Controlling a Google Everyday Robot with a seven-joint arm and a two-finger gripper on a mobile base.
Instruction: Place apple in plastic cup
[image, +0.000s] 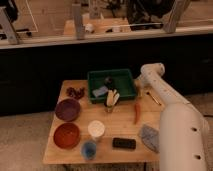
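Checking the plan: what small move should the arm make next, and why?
Probably close the two-finger gripper beside the green plastic tray, if the apple is at its fingers. The gripper sits by the tray's right rim, far from the small blue translucent cup, and I cannot make out the apple.

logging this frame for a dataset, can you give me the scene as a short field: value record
gripper: low, at the right edge of the green bin
plastic cup: upright, near the table front edge
apple: cannot be made out
white cup: just behind the plastic cup
bowls: purple bowl behind red bowl, left side
chili pepper: in front of the bin, apart from it
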